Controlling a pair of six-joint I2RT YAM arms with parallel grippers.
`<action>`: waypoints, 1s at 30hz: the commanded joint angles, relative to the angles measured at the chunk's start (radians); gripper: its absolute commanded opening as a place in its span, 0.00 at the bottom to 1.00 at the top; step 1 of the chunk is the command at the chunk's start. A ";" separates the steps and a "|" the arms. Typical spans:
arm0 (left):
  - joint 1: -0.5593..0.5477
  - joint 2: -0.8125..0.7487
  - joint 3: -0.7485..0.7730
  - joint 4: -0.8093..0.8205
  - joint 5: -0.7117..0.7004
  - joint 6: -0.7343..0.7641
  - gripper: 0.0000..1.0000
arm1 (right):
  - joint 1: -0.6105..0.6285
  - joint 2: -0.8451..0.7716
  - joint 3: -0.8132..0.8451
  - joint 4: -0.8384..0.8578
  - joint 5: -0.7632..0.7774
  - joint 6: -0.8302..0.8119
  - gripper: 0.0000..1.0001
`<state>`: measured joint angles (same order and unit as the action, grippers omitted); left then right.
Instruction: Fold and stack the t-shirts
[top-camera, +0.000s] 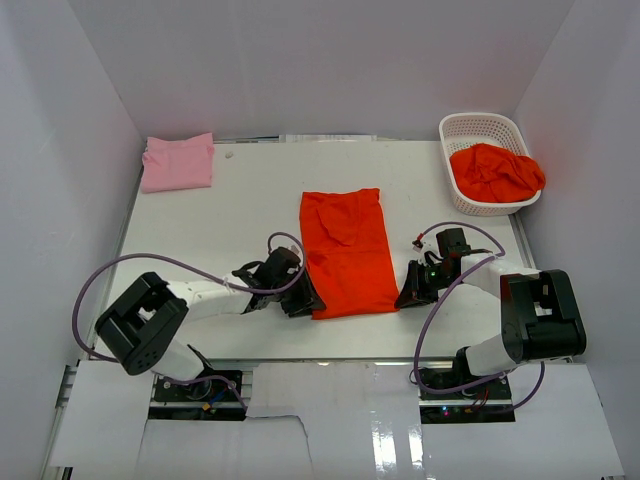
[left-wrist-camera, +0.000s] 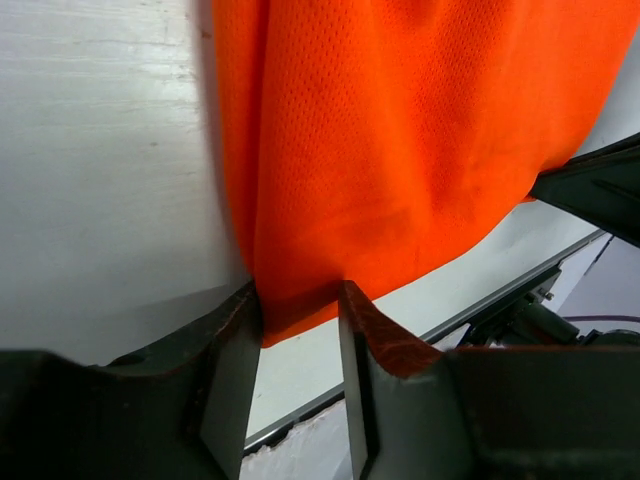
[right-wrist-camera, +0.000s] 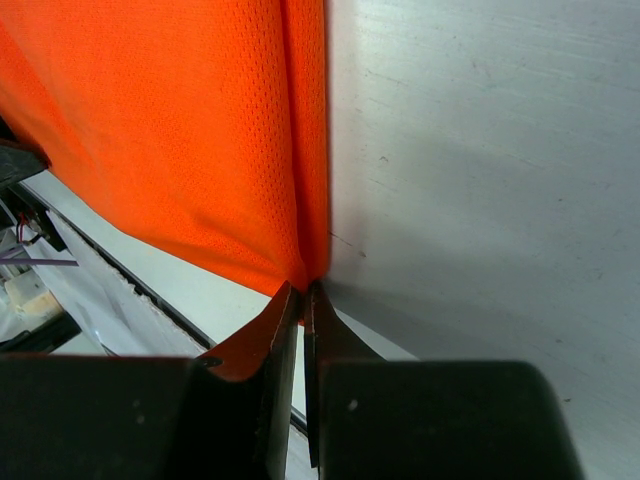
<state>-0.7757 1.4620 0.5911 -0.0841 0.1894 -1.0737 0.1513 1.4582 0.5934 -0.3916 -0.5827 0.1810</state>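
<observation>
An orange-red t-shirt (top-camera: 348, 255), folded into a long strip, lies flat in the middle of the white table (top-camera: 240, 200). My left gripper (top-camera: 305, 300) sits at its near left corner. In the left wrist view its fingers stand apart around that corner of the shirt (left-wrist-camera: 400, 130), and the gripper (left-wrist-camera: 300, 300) is open with table showing between them. My right gripper (top-camera: 410, 295) is at the near right corner. In the right wrist view this gripper (right-wrist-camera: 305, 290) is shut on the edge of the shirt (right-wrist-camera: 180, 130). A folded pink t-shirt (top-camera: 178, 162) lies at the far left.
A white lattice basket (top-camera: 480, 125) at the far right holds crumpled orange-red t-shirts (top-camera: 495, 172). White walls enclose the table on three sides. The table's near edge (top-camera: 330, 352) runs just on the near side of both grippers.
</observation>
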 joint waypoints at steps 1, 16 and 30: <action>-0.014 0.073 -0.019 -0.103 -0.090 0.034 0.47 | 0.005 -0.013 0.003 0.010 0.037 -0.012 0.08; -0.031 -0.086 -0.108 -0.178 -0.076 -0.015 0.49 | 0.005 -0.004 0.014 -0.001 0.038 -0.020 0.08; -0.031 0.034 -0.043 -0.158 -0.097 0.015 0.52 | 0.005 -0.006 0.011 0.000 0.038 -0.021 0.08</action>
<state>-0.8021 1.4361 0.5808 -0.1253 0.1844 -1.0992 0.1520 1.4582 0.5934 -0.3920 -0.5819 0.1795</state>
